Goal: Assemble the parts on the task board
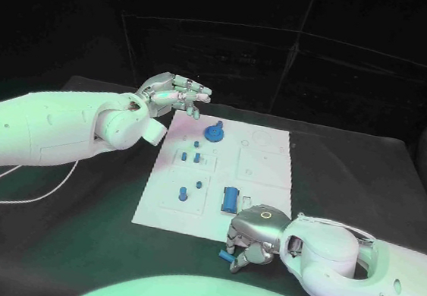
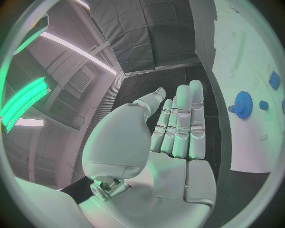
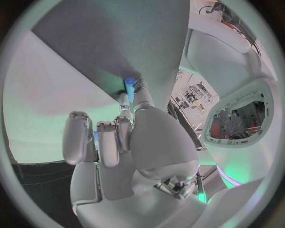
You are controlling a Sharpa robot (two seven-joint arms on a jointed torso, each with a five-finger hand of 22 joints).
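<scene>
Off the task board's (image 1: 159, 212) near edge, the right hand (image 1: 251, 240) pinches a blue part (image 3: 129, 81).

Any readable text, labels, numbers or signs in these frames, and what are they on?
None can be read.
task board: faint outlines around the blue parts, no legible print.
left hand and right hand: no markings that can be made out.

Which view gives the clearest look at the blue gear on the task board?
The left wrist view: the blue gear is large there, teeth visible, standing clear of the left hand. The head view shows it small near the task board's far end. The right wrist view faces the right hand instead.
</scene>
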